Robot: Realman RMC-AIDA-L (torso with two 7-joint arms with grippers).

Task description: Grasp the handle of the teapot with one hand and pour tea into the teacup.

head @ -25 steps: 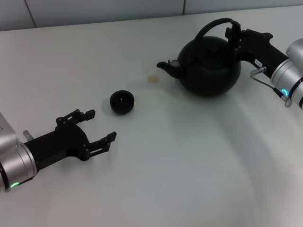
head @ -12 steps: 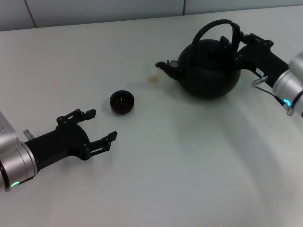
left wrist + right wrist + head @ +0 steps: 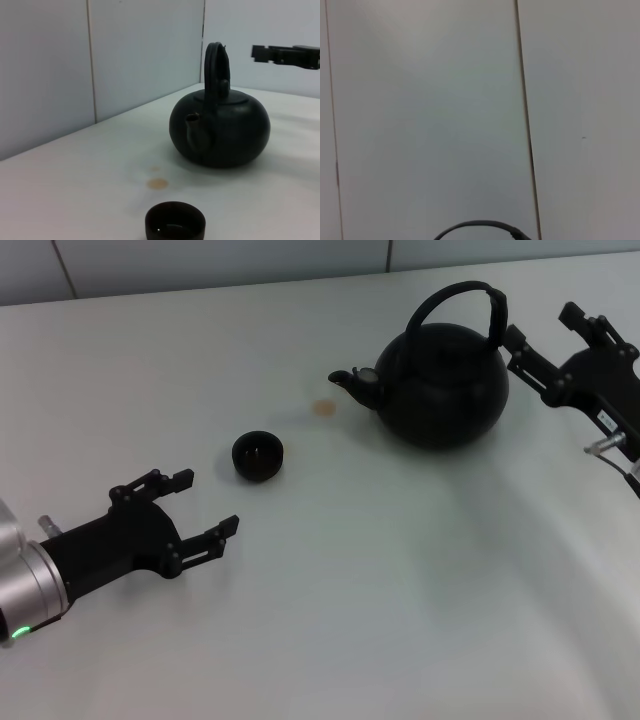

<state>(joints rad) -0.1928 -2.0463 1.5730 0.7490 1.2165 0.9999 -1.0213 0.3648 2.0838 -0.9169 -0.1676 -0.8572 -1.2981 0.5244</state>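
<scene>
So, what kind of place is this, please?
Probably a lab test bench, not a home kitchen: a bare white table against plain panelled walls, holding only a teapot, a teacup and robot arms.

Handle (image 3: 477, 226) arc low against the panelled wall (image 3: 420, 110)

My white table and the things on it

I see a smooth white table (image 3: 400, 620). A big round black teapot (image 3: 440, 385) sits on it, a tiny round black teacup (image 3: 258, 456) stands well apart, and a small brown spot (image 3: 322, 408) lies between them.
</scene>
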